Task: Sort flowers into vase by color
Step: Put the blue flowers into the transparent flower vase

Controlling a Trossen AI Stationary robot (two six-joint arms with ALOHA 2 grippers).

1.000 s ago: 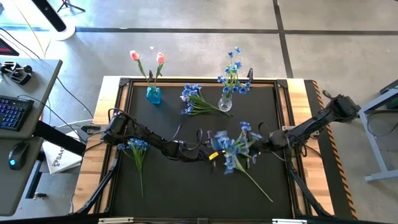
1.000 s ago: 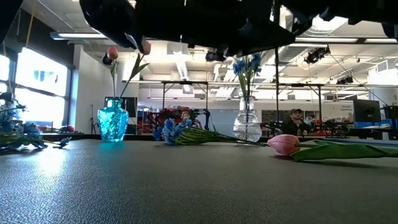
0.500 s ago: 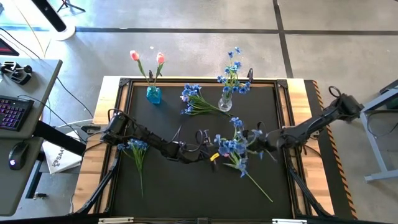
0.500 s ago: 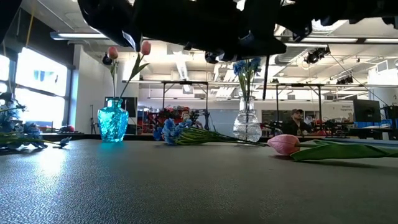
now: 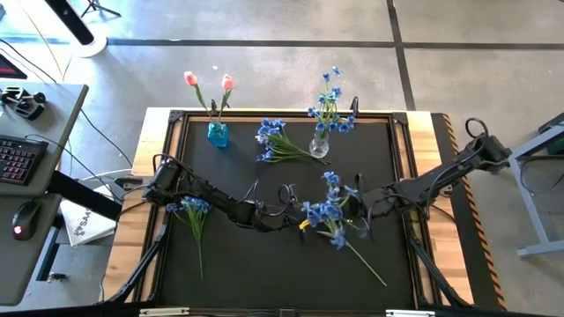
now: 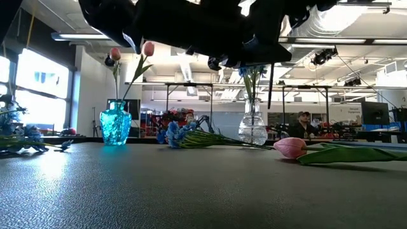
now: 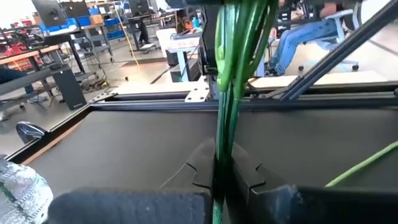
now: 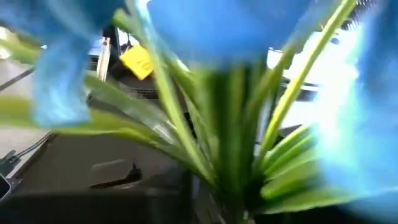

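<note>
Two tulips [image 5: 226, 84] stand in the teal vase [image 5: 217, 134] and one blue bunch [image 5: 330, 99] in the clear vase [image 5: 319, 146]; mid-table both grippers, left [image 5: 298, 217] and right [image 5: 357, 204], seemingly clench another bunch [image 5: 328, 211], others still lying loose.

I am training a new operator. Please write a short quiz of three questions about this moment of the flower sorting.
1. True or false: the turquoise vase holds blue flowers.
2. Multiple choice: the blue bunch at the table's middle is (A) lying flat on the mat, (B) held by its green stems in the left gripper, (C) standing in the clear vase.
3. Fill in: a loose blue bunch lies on the mat between the two ____.

Key
1. False: it holds two pink tulips.
2. B: the left wrist view shows the fingers shut on the stems, with the right gripper close beside the blossoms.
3. vases.
</note>
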